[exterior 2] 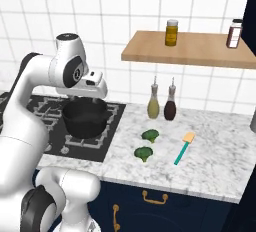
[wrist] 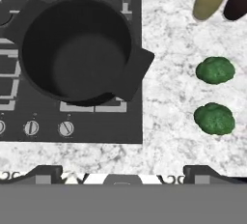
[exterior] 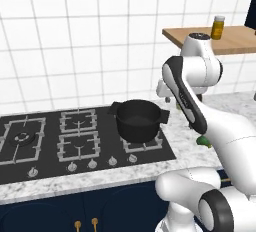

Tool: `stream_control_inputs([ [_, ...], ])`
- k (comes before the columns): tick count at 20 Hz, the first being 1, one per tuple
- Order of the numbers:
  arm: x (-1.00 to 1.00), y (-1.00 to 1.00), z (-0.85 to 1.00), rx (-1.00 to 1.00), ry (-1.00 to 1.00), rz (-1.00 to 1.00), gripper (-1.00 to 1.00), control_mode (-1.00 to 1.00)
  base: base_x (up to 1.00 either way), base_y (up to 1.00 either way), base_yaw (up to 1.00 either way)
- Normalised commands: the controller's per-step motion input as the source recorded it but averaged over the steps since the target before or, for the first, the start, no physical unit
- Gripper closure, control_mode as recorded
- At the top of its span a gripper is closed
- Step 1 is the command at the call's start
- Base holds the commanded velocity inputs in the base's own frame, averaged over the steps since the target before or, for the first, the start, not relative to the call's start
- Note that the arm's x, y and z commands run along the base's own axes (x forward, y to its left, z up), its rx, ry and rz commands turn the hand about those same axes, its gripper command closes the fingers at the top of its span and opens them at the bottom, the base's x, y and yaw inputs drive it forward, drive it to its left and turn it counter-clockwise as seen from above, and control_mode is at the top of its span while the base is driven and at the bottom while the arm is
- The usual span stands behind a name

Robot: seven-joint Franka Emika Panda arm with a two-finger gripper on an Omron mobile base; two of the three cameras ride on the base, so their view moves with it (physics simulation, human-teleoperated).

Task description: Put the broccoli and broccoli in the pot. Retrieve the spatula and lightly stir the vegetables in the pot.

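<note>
You are holding the hand [exterior 2: 93, 95] above the stove, jaws spread wide and carrying nothing. In the hand view, the black pot [wrist: 79, 49] is lying below and to one side, empty, sitting on a burner grate of the black cooktop [exterior: 40, 141].

The two broccoli pieces [wrist: 215, 70] [wrist: 214, 119] are resting on the marble counter [exterior 2: 210, 166] beside the cooktop, near each other but apart. In the right base view, the nearer broccoli [exterior 2: 143, 152] is lying toward the counter's front edge, and the farther one [exterior 2: 150, 135] is closer to the two bottles [exterior 2: 161, 103]. The spatula [exterior 2: 184, 148] is lying flat beyond them, blade toward the wall.

The step in hand is judged to be the first pick:

1. Centre the hand over one floret only.
2. Descend straight, keeping clear of its neighbour.
3. Close gently; the lumpy shape may roll.
</note>
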Motion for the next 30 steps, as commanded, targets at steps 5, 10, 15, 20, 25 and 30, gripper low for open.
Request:
stream_control_inputs([
  [5,0.04,-0.76,-0.38,0.0,0.17,-0.11,-1.0,-1.0,0.0,-0.06,0.0],
  [10,0.06,-1.0,-0.9,0.0,0.29,-0.34,-1.0,-1.0,0.0,0.0,0.0],
  [15,0.0,-1.0,-0.88,0.12,0.16,-0.56,-1.0,-1.0,0.0,0.0,0.0],
  [20,0.0,-0.7,-0.82,0.1,0.08,-0.41,-1.0,-1.0,0.0,0.0,0.0],
  [25,0.32,-0.24,-0.58,0.07,0.0,-0.18,-1.0,-1.0,0.0,0.0,0.0],
  [30,0.4,-0.01,-0.58,0.04,-0.01,-0.09,-1.0,-1.0,0.0,0.0,0.0],
])
